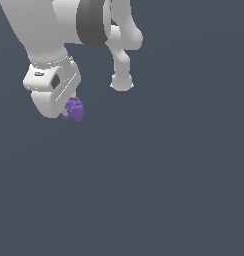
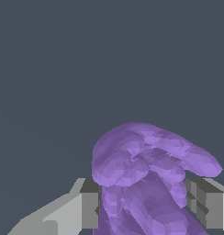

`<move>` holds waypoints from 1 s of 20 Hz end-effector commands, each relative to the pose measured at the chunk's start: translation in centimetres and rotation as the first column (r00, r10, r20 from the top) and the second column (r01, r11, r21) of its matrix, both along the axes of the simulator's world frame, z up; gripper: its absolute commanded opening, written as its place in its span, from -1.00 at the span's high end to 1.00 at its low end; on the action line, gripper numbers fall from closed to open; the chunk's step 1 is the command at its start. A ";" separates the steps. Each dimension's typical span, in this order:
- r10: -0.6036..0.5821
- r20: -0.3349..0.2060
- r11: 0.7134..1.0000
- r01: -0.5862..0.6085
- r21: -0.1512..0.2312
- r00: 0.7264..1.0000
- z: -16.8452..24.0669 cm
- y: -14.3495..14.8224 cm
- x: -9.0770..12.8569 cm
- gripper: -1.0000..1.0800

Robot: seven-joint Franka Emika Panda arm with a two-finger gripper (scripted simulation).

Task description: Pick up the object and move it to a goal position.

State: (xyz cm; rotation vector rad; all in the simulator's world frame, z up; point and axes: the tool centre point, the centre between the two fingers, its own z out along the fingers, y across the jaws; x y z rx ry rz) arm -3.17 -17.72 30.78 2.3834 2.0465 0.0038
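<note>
One purple clump [image 1: 75, 109] sits between the fingers of the gripper [image 1: 69, 112], at about nine o'clock in the exterior view, high on that view's left; the wrist view shows the clump [image 2: 146, 179] pressed on both sides by the grey pads [image 2: 90, 209], so the gripper is closed on it to the clump's width, not fully shut. No table edge, shadow or marker appears against the flat slate background, so whether the clump is clear of a surface cannot be told from these renders; judging by the firm pinch, the pick looks done and the carry to the goal is the step in hand. No goal mark is visible in either view, so its direction is unknown; the next move calls for a steady transfer with the pinch unchanged, since the lumpy shape offers uneven contact and could twist or slip between the pads. The arm [image 1: 39, 30] enters from twelve o'clock, its thick white links sloping down toward nine o'clock; the wrist tilts the hand so the fingers point down and slightly toward the exterior view's right; a further link [image 1: 121, 60] hangs near the upper centre.
</note>
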 end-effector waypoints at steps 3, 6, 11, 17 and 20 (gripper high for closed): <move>0.000 -0.001 1.000 0.000 0.001 1.000 4.9 -1.4 -0.5 1.00; 0.000 -0.001 1.000 0.000 0.001 1.000 8.0 -2.4 -0.8 1.00; 0.000 -0.001 1.000 0.000 0.000 1.000 12.7 -3.9 -1.1 1.00; -0.001 -0.002 1.000 0.001 -0.001 1.000 17.0 -5.3 -1.3 1.00; -0.001 -0.002 1.000 0.001 -0.001 1.000 18.4 -5.7 -1.3 1.00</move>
